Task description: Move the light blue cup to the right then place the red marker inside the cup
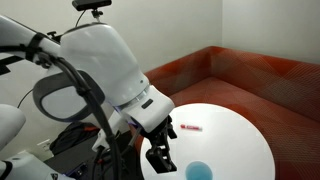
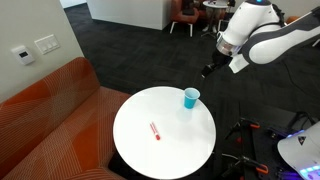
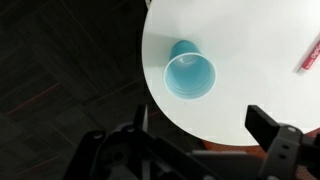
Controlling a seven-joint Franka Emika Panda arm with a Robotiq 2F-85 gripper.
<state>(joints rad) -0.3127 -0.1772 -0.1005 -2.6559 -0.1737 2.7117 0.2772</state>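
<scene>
Light blue cup [image 2: 190,97]: one item, turquoise plastic, plain, tapered slightly toward the base. It is seen standing upright, mouth up, on the round white table [image 2: 150,160], close to the rim. In an exterior view it is placed at the far right of the tabletop. In the wrist view the cup [image 3: 190,73] is looked into from above, and its pale blue inside is shown.

Red marker [image 2: 155,131]: one item, short and thin, with a paler middle section. It is laid flat on the table near the middle, well apart from the cup; in that exterior view it is found to the left of the cup and nearer. In the wrist view only part of the marker [image 3: 308,58] is caught, at the right edge.

Claw [image 2: 208,68]: black, carried by the white arm [image 2: 260,35]. Its jaws are spread wide and nothing is held between them. It is raised in the air near the table's rim, apart from the cup. In an exterior view the claw [image 1: 158,152] is seen just left of the cup, without contact.

Surroundings: an orange sofa [image 2: 50,100] is set beside the table, and dark carpet [image 2: 120,50] is laid around it. Two wall plates [image 2: 35,48] are fixed above the sofa.
</scene>
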